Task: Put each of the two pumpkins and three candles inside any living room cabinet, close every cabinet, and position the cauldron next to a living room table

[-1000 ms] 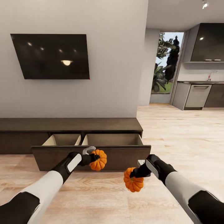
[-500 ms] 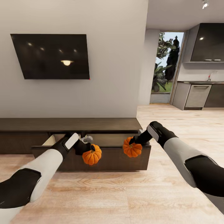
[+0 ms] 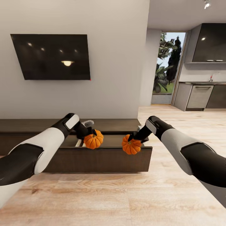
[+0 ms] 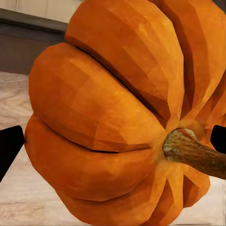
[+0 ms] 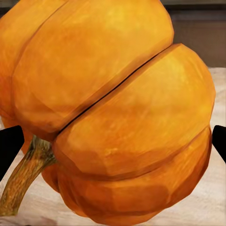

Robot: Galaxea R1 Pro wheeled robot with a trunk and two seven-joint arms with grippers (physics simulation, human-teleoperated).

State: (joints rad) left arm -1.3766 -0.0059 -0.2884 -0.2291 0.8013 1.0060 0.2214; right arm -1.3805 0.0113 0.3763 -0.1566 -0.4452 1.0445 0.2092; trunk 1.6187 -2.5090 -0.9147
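Each of my grippers carries one orange ribbed pumpkin. My left gripper [image 3: 88, 135] is shut on the left pumpkin [image 3: 93, 141], which hangs over the front edge of the pulled-out drawer of the dark-brown cabinet [image 3: 103, 125]. The right pumpkin [image 3: 131, 146] is held by my right gripper [image 3: 135, 138], shut on it, just above the drawer front [image 3: 100, 158]. Close up, the left wrist view shows its pumpkin [image 4: 117, 108] with a brown stem. In the right wrist view the other pumpkin [image 5: 113, 108] sits between dark fingertips [image 5: 10, 143]. Candles, cauldron and table are out of view.
A dark TV [image 3: 51, 56] hangs on the grey wall above the cabinet. To the right, light wood floor [image 3: 175, 131] runs towards a kitchen with dark cupboards [image 3: 208, 42] and a glass door [image 3: 168, 66]. Bare floor [image 3: 103, 197] lies in front of the drawer.
Both arms have risen and reached forward, bringing the two pumpkins from low in front of the drawer up to its front edge. The drawer stays pulled out.
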